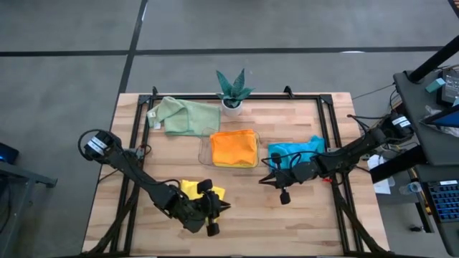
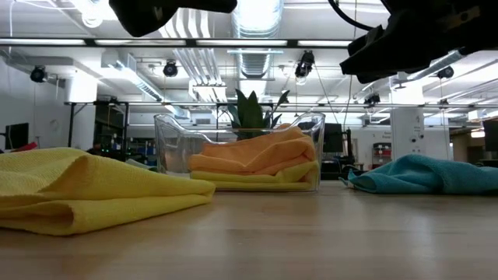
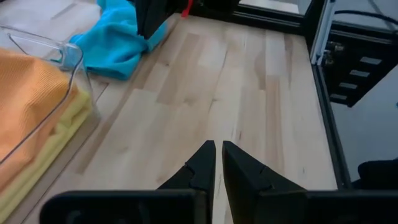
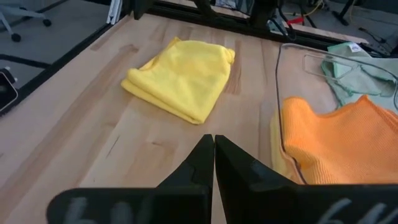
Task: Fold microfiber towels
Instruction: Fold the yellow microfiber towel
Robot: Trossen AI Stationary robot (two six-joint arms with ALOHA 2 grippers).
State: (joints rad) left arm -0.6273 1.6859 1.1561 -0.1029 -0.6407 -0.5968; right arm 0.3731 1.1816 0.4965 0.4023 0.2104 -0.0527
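Between folds now. Left gripper (image 1: 219, 206) pinched tight on nothing, just beside folded yellow towel (image 1: 192, 189). Right gripper (image 1: 267, 178) clenched too, empty, near crumpled teal towel (image 1: 294, 150). Orange towel (image 1: 234, 147) already in clear tray (image 1: 204, 152). Next, probably: open up, grab yellow towel's edge.

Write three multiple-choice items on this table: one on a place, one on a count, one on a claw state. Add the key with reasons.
1. Where is the orange towel?
A. in the clear tray
B. beside the plant
C. under the left arm

2. How many towels lie outside the tray?
A. one
B. three
C. five

3. How is the right claw?
A. wide open
B. shut, empty
C. shut on a towel

Key: 1 A, tray walls surround it. 2 B, the green towel, teal towel and yellow towel. 3 B, fingertips meet over bare wood.
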